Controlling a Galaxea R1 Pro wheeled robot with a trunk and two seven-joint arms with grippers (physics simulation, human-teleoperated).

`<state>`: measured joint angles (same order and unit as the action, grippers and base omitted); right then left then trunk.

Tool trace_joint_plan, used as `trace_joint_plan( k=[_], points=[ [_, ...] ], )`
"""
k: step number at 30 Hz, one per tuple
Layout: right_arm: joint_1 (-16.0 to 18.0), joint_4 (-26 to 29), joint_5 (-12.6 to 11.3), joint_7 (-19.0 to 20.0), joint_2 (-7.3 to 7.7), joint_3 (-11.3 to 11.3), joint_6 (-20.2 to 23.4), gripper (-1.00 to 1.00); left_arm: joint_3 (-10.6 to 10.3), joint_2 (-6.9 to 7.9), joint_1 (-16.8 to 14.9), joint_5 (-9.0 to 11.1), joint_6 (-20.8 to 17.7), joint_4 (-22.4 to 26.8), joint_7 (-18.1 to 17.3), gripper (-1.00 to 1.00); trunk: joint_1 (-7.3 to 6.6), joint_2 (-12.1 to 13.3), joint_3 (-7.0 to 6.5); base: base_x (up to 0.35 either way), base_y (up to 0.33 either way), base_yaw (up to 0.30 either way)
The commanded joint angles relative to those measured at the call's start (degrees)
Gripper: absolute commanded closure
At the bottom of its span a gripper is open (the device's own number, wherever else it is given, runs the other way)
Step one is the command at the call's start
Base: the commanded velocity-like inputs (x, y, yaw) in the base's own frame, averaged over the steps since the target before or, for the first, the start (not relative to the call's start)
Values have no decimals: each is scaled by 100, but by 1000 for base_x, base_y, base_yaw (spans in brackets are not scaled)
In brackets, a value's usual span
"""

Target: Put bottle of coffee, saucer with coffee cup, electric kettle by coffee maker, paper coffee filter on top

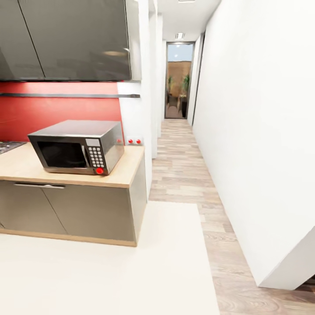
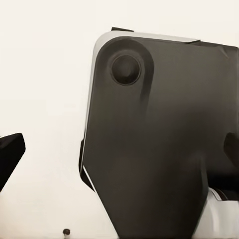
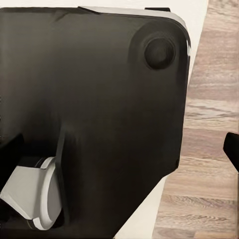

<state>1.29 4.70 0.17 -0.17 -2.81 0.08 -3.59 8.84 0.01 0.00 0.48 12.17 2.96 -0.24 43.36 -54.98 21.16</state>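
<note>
You are looking from the head view down a kitchen end and a long corridor. The kitchen countertop (image 1: 127, 173) is sitting at the left, a light wood-grain top over dark grey cabinet fronts (image 1: 94, 212), and it is ending just before a white wall corner. A steel microwave (image 1: 78, 146) with a keypad and a red knob is standing on it, near the right end, angled a little toward you. At the far left edge a corner of a hob (image 1: 8, 146) is showing on the same top. Behind the microwave a red backsplash (image 1: 52, 111) is running along the wall, and the kitchen shelf (image 1: 70, 95), a thin dark board, is hanging above it and below the dark upper cabinets (image 1: 65, 39). As far as you can see, the shelf is carrying nothing on this stretch. Two small red knobs (image 1: 134, 141) are sitting on the white wall just right of the microwave.

To the right a wood-plank floor (image 1: 179, 175) is leading far down to a glass door (image 1: 179, 81), with a white wall along its right side. A pale mat (image 1: 109, 271) is lying near you.

In both wrist views a dark robot body panel is blocking most of the picture; you cannot tell whether either hand is spread or pressed together.
</note>
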Motion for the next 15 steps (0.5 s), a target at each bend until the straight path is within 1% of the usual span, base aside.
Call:
trace_joint_plan(
  k=[1, 15],
  points=[
    [3, -4, 1, -2, 0, 0, -19, -100, 22, -1, 0, 5, 12, 3, -2, -100, -22, 38, -8, 0, 0, 240],
    [3, -4, 2, -4, 0, 0, -19, -100, 22, -1, 0, 5, 14, 3, -2, -100, -330, 600, -186, 0, 0, 240]
  ],
)
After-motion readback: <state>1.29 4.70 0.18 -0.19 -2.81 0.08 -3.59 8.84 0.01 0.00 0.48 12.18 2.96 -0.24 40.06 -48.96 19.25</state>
